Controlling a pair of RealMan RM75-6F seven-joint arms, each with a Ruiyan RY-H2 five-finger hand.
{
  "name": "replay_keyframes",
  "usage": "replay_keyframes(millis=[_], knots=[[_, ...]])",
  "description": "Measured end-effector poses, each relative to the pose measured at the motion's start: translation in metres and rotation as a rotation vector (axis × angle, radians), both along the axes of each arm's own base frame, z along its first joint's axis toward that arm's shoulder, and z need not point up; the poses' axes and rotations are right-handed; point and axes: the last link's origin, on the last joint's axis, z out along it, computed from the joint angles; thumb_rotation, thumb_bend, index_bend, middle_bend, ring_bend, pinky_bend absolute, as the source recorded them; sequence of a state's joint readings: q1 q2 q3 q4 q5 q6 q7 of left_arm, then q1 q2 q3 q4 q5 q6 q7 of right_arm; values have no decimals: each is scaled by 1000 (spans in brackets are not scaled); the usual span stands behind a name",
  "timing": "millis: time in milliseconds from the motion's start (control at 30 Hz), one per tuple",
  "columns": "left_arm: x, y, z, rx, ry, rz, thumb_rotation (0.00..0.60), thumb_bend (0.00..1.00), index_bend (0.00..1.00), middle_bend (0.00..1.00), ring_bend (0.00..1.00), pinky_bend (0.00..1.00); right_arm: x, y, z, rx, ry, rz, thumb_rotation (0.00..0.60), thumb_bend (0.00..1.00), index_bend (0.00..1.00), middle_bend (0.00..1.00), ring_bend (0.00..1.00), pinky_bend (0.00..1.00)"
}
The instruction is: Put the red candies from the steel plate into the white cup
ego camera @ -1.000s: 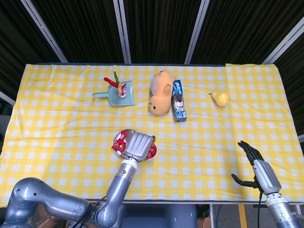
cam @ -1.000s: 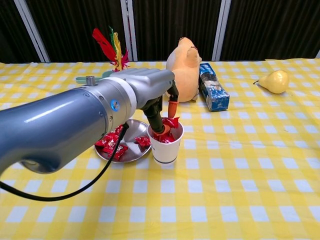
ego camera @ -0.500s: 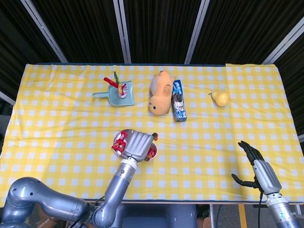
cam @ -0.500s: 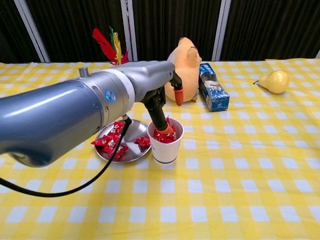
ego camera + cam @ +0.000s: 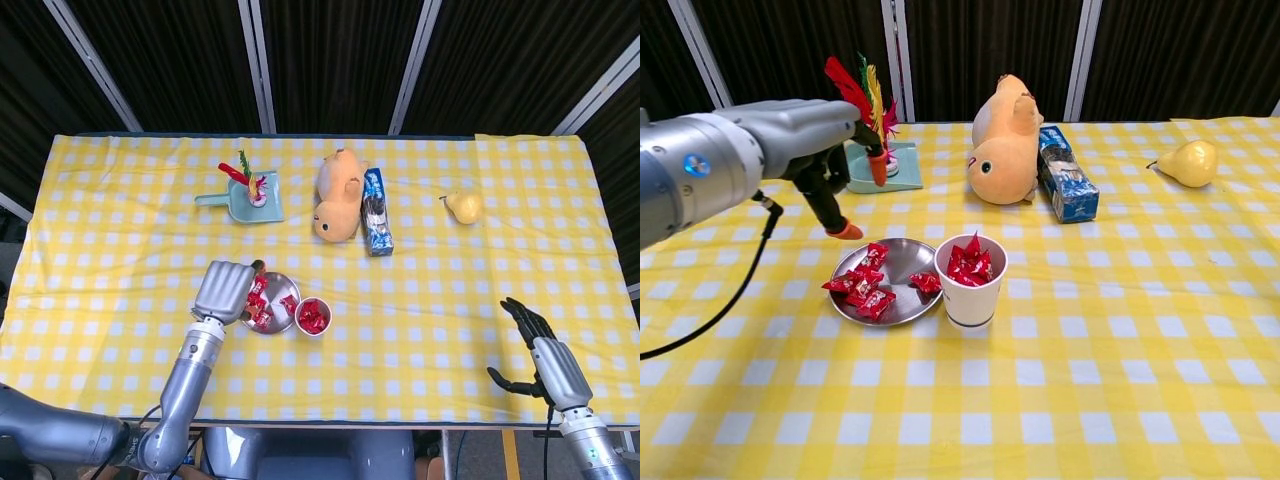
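Note:
The steel plate [image 5: 278,286] [image 5: 903,252] lies near the table's front, with several red candies [image 5: 261,303] [image 5: 864,285] on its left half. Touching its right side stands the white cup [image 5: 313,328] [image 5: 971,300], holding more red candies [image 5: 313,314] [image 5: 970,264]. My left hand [image 5: 226,290] [image 5: 805,148] hovers above the plate's left edge, fingers apart and pointing down, nothing in them. My right hand [image 5: 537,345] hangs open over the table's front right corner, seen only in the head view.
A yellow plush duck [image 5: 339,195] [image 5: 1004,146] and a blue packet [image 5: 376,211] [image 5: 1066,186] lie behind the cup. A teal dustpan with feathers [image 5: 246,196] [image 5: 871,160] sits back left, just behind my left hand. A pear [image 5: 464,207] [image 5: 1188,162] lies far right.
My left hand let a candy go into the cup, lifted its fingers out and swung left, from over the cup to the plate's left edge. The right hand stayed still.

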State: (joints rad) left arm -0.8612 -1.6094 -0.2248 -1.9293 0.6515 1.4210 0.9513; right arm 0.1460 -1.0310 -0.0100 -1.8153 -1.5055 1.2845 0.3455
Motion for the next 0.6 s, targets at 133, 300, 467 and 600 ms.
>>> replay_keyframes(millis=[133, 300, 467, 600], knots=[[-22, -5, 16, 40, -20, 28, 600, 215, 382, 815, 899, 946, -1, 0, 0, 5, 9, 0, 600, 327, 0, 0, 0, 0], [-58, -24, 46, 119, -56, 43, 600, 215, 342, 618, 692, 778, -2, 0, -1, 10, 28, 8, 600, 326, 0, 0, 0, 0], [-94, -51, 74, 172, -71, 41, 600, 210, 181, 264, 389, 537, -2, 1, -2, 13, 76, 31, 600, 327, 0, 0, 0, 0], [-125, -83, 97, 187, -90, 12, 600, 183, 14, 5, 42, 267, -3, 2, -3, 6, 135, 62, 600, 326, 0, 0, 0, 0]])
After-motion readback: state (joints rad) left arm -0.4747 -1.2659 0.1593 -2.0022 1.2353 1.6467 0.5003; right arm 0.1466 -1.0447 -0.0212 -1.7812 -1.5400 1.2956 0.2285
